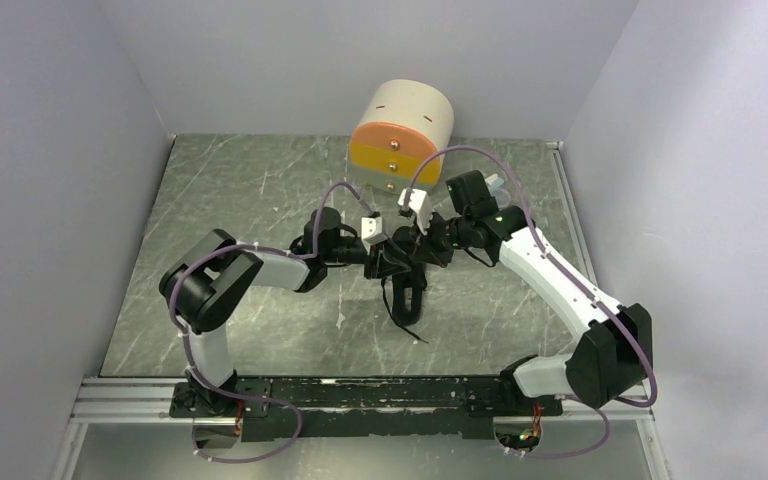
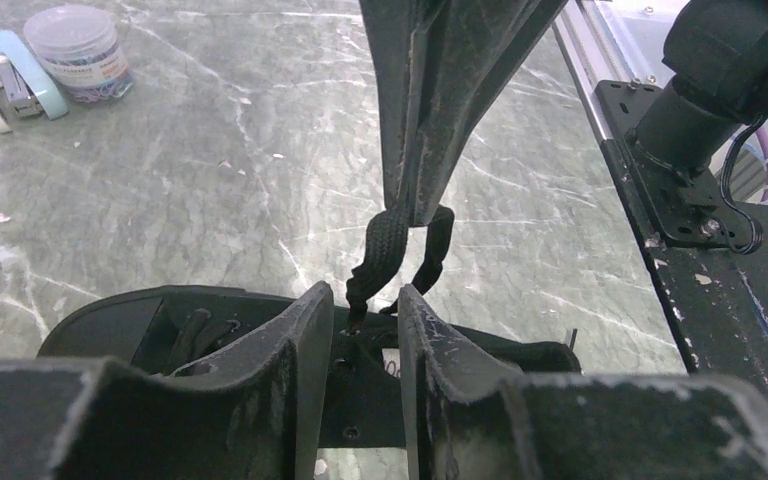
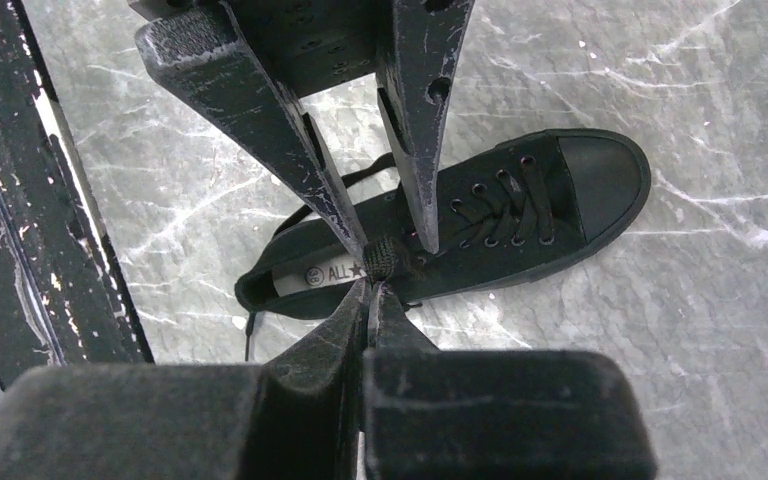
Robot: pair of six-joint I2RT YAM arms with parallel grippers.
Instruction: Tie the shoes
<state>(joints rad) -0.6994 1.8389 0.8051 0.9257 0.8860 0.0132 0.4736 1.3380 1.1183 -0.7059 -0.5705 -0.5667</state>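
The black low-cut shoe (image 3: 540, 215) lies on its sole on the marble tabletop, toe pointing right in the right wrist view. In the top view it is a dark shape (image 1: 408, 295) under both grippers. My right gripper (image 3: 370, 285) is shut on a loop of black lace (image 3: 385, 258) and holds it above the shoe's opening. My left gripper (image 2: 365, 295) is open, one finger on each side of that lace (image 2: 385, 245) just below the right gripper's tips (image 2: 415, 215). A loose lace end (image 1: 407, 328) trails toward the near edge.
A round beige drawer box (image 1: 405, 130) with an orange front stands at the back centre. A stapler (image 2: 0, 75) and a clear tub of clips (image 2: 75, 50) sit far off on the table. The metal rail (image 1: 360, 395) runs along the near edge.
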